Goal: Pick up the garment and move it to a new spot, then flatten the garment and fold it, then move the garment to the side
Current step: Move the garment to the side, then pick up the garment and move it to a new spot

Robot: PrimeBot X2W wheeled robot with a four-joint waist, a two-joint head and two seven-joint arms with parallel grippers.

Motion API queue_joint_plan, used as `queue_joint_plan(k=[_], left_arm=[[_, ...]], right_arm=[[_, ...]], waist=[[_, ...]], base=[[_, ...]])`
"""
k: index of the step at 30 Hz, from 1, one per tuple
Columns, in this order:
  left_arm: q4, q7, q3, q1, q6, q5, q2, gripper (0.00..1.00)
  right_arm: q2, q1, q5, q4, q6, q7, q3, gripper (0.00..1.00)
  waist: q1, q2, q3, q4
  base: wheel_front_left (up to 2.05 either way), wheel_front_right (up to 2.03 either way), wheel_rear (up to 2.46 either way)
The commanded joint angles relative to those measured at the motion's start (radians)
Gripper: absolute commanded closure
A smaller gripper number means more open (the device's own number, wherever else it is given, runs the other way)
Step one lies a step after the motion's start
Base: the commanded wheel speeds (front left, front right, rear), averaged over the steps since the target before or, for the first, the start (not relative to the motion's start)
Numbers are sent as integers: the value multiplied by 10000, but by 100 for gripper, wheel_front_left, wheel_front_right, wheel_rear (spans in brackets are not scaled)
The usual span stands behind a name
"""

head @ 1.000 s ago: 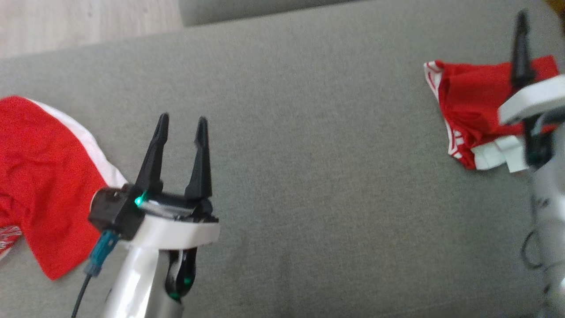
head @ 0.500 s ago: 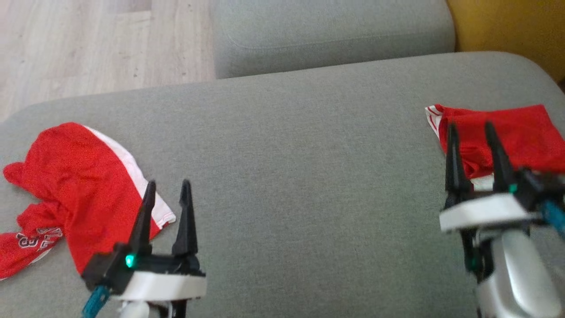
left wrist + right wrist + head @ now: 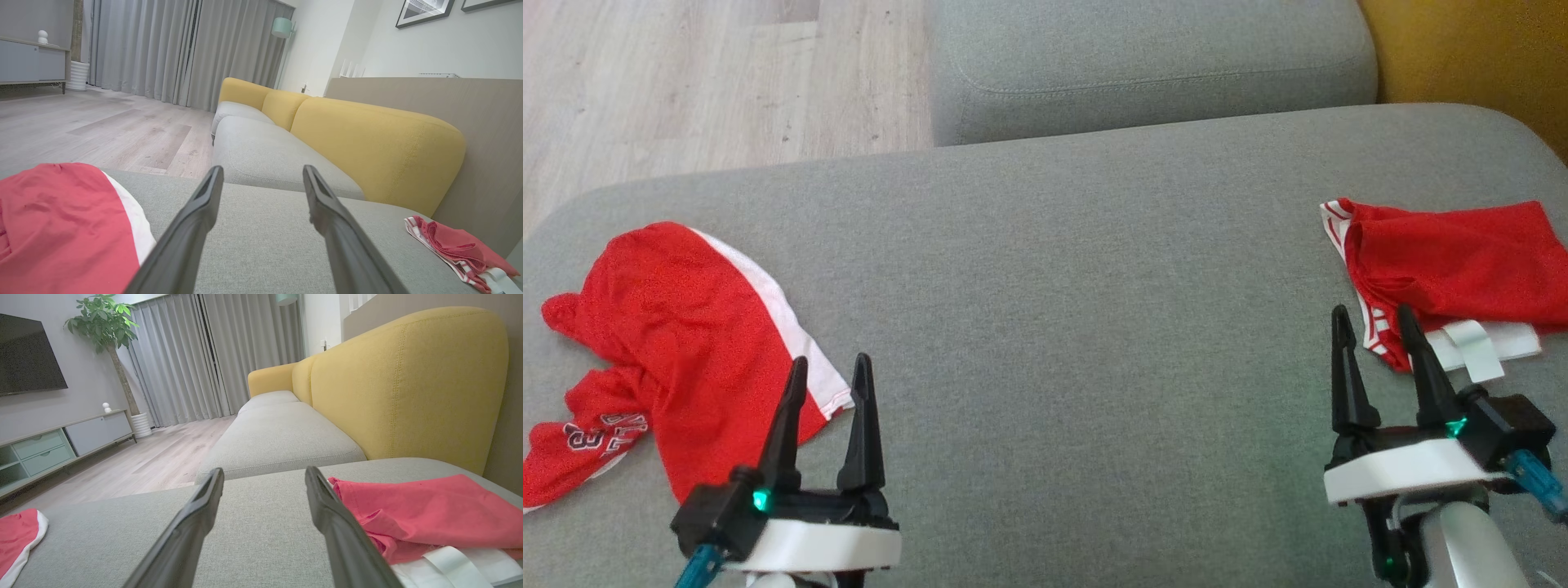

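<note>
A crumpled red garment [image 3: 662,343] with a white stripe and white lettering lies at the left of the grey sofa cushion [image 3: 1078,310]. My left gripper [image 3: 831,363] stands open just to its right, its fingertips over the garment's white hem, with nothing between them. A second red garment [image 3: 1454,269], folded, with white trim and white straps, lies at the right edge. My right gripper [image 3: 1370,312] is open and empty just short of its near-left corner. The left wrist view shows the left gripper [image 3: 262,169] open beside the crumpled garment [image 3: 61,220]. The right wrist view shows the right gripper [image 3: 264,471] open beside the folded garment [image 3: 429,510].
A second grey seat cushion [image 3: 1152,65] adjoins the far edge. The yellow backrest [image 3: 1478,57] rises at the far right. Wooden floor [image 3: 686,82] lies beyond the cushion's far-left edge. Bare grey fabric spans the stretch between the two garments.
The head camera has shifted, bringing floor and far cushion into view. Both grippers sit lower in the picture; the right one has drawn back off the folded garment. Both stay open.
</note>
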Motion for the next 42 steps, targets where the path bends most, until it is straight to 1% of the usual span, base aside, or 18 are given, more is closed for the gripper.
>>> queue_joint_plan(k=[1,8,12,17,21,28,32,36,42], left_arm=[[-341,-51,351,-369,25,-72,43,0],[-364,-51,239,-496,92,-120,43,0],[-302,-51,274,-502,107,-127,43,0],[-272,-51,355,-505,185,-164,43,0],[-212,-51,475,-426,226,-108,43,0],[-123,-51,997,-213,283,44,43,0],[-112,-51,1250,-78,259,144,43,0],[-128,-51,1440,58,241,182,43,0],[-78,-51,1620,100,217,210,43,0]], right_arm=[[-22,-382,1,-358,-9,-106,266,0],[-21,-419,88,-312,-9,-106,279,0],[-21,-370,134,-304,-9,-106,275,0],[-21,-280,40,-240,-9,-106,523,0],[-21,-218,116,-195,-9,-106,761,0],[-21,-152,283,-71,-9,-106,1191,0],[-20,-119,401,-7,-9,-107,1316,0],[-20,-71,502,64,-9,-107,1385,0],[-20,-56,616,114,-9,-107,1423,0]], waist=[[0,-1,5,-11],[0,-1,44,-47],[0,-1,50,77],[0,-1,-20,565],[0,-1,-126,1121],[0,-1,-330,2095],[0,-1,-416,2511],[0,-1,-460,2763],[0,-1,-432,2861]], base=[[0,0,0],[0,0,0],[0,0,0],[0,0,0],[0,0,0],[0,0,0],[0,0,0],[0,0,0],[0,0,0]])
